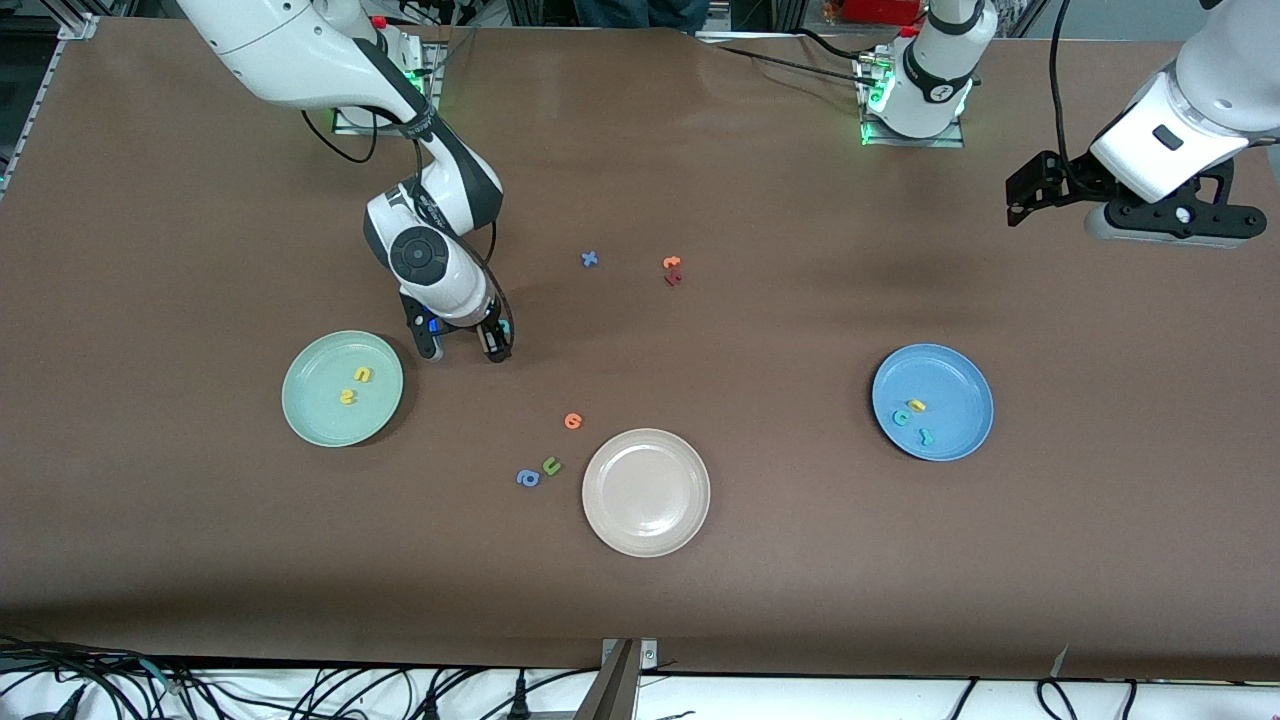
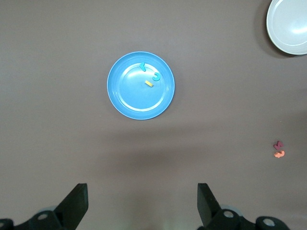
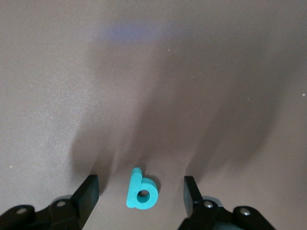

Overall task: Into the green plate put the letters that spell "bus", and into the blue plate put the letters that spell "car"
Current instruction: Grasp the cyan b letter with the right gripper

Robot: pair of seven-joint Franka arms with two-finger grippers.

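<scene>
- The right claw (image 1: 467, 347) is low at the table (image 1: 800, 560), just beside the green plate (image 1: 310, 410), its fingers (image 3: 87, 194) apart on either side of the teal "b" (image 3: 141, 190) and not touching it (the letter lies flat).
- The yellow "u" (image 1: 363, 374) and yellow "s" (image 1: 347, 396) lie in the green plate.
- The left claw (image 2: 142, 203) waits high over the table's left-arm end, spread wide and empty.
- The blue plate (image 1: 965, 425) holds the teal "c" (image 1: 901, 418), yellow "a" (image 1: 915, 405) and teal "r" (image 1: 926, 436).

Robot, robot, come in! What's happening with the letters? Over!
Right gripper down on table, fingers open around teal b. Left gripper open, waiting. Green plate beside, nothing blocking.
</scene>
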